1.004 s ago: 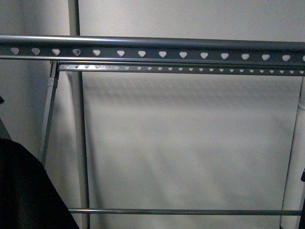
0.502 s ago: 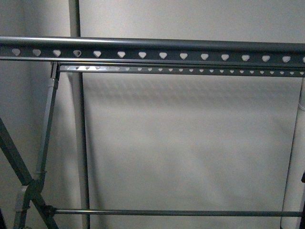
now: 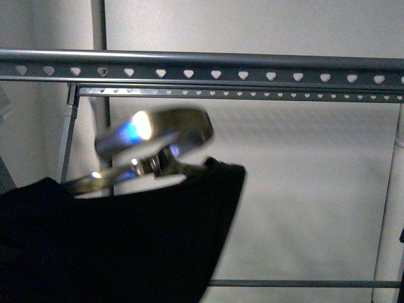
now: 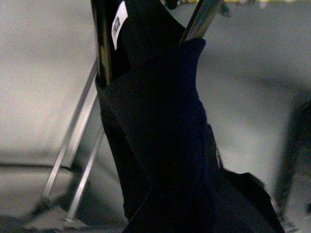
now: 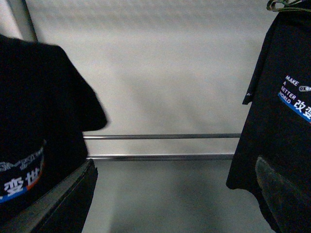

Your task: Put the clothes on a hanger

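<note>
The clothes (image 3: 120, 240), a black T-shirt, fill the lower left of the front view. They sit on a shiny metal hanger whose blurred hook (image 3: 154, 136) is below the rack's top rail (image 3: 252, 66). In the left wrist view the black cloth (image 4: 160, 126) with a white label (image 4: 118, 22) covers my left gripper, which is shut on it; its fingers are hidden. In the right wrist view the same printed shirt (image 5: 34, 121) shows at one side. My right gripper (image 5: 170, 204) is open and empty, and one dark finger (image 5: 58, 199) is beside that shirt.
A second black T-shirt (image 5: 286, 111) printed "MAKE A BETTER WORLD" hangs on the rack near my right gripper's other finger (image 5: 282, 194). The grey rack has a second perforated rail (image 3: 252, 93), a low crossbar (image 3: 303, 283) and upright posts (image 3: 101, 25). A white wall is behind.
The black shirt had dropped out of the front view half a second ago. It has now swung up and to the right, with the hanger hook near the rail.
</note>
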### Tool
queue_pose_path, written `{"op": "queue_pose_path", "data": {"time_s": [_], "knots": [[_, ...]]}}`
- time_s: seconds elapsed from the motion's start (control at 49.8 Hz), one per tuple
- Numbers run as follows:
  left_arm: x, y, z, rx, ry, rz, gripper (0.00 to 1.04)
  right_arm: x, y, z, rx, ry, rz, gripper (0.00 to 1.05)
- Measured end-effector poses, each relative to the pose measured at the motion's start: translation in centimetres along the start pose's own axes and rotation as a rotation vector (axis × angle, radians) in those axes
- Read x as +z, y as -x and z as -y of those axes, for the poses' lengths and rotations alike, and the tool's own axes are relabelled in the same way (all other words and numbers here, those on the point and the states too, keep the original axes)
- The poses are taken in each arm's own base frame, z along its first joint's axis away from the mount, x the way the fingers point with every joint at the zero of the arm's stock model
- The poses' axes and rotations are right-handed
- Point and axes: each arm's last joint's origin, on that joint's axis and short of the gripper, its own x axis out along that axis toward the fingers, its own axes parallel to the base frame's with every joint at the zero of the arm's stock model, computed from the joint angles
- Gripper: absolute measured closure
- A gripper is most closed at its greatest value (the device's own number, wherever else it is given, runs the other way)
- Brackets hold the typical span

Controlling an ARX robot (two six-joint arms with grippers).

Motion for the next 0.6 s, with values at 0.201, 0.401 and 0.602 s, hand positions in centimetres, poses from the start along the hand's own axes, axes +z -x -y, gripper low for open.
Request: {"op": "queue_pose_path", "data": {"time_s": [0.201,0.401,0.602], "knots": [[2.1,-2.5,-1.9,0.031,-0.417,0.099,1.01,0.0,0.0,0.0,0.000,0.000,0.000,0.07],[4.1,-4.1,-2.7,0.095,-0.555,0.216,1.01,0.0,0.0,0.0,0.000,0.000,0.000,0.07],[5.2,-4.2,-3.1,0.149,-0.610,0.277,1.01,0.0,0.0,0.0,0.000,0.000,0.000,0.07]]}}
